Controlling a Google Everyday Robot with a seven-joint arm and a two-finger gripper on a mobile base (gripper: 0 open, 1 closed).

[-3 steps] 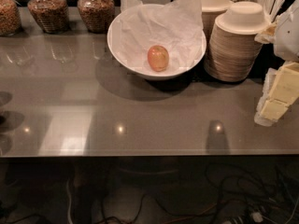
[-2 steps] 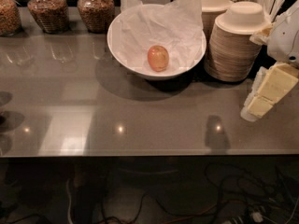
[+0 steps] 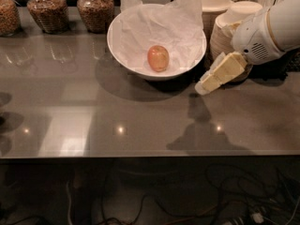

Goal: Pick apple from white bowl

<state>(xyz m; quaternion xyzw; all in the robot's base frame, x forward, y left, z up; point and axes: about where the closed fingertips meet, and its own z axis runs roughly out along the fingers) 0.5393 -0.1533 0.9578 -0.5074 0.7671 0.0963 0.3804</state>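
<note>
The apple point(image 3: 158, 58), reddish-orange with yellow patches, lies in the middle of the white bowl point(image 3: 123, 60), on crinkled white paper. The bowl stands at the back of the grey counter. My gripper point(image 3: 206, 84) reaches in from the right and hangs above the counter just right of the bowl's rim, its cream fingers pointing down-left. It holds nothing that I can see.
Stacks of beige disposable bowls point(image 3: 225, 27) stand right behind the gripper, at the bowl's right. Three glass jars of grain point(image 3: 45, 11) line the back left. The grey counter point(image 3: 93, 121) has its front edge near the bottom, with cables on the floor below.
The gripper and arm have moved left and slightly toward the back from the right edge to just beside the bowl's right rim. The apple and bowl have not moved.
</note>
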